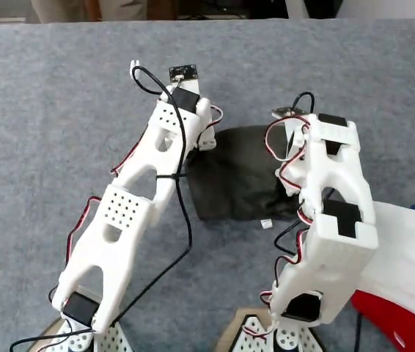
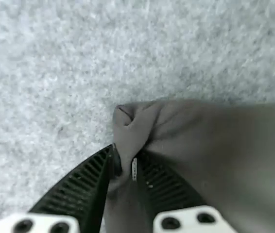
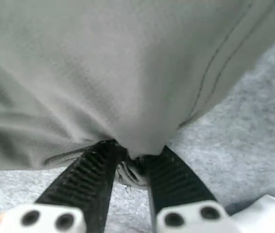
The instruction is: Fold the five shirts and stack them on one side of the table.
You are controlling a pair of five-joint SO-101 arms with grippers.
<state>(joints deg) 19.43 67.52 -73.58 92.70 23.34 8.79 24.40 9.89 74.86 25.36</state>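
Between the two sets of jaws, in the high view, the dark shirt point(image 1: 240, 172) lies as a rough rectangle on the grey table point(image 1: 46, 110), with the left gripper point(image 1: 206, 138) at its far left corner. Outward of the right arm, a white shirt point(image 1: 405, 249) and a red shirt point(image 1: 394, 323) lie close by; a wide sweep that way could, I judge, drag or rumple them. Open room lies outward of the left jaws and ahead of both.

In the left wrist view the jaws are clamped on a small bunched corner, only a pinch of cloth between them, so a hard pull may slip it free.

In the right wrist view the right gripper point(image 3: 132, 167) is closed on the shirt's edge, cloth spreading ahead of the jaws; uneven lifting would likely skew the fold
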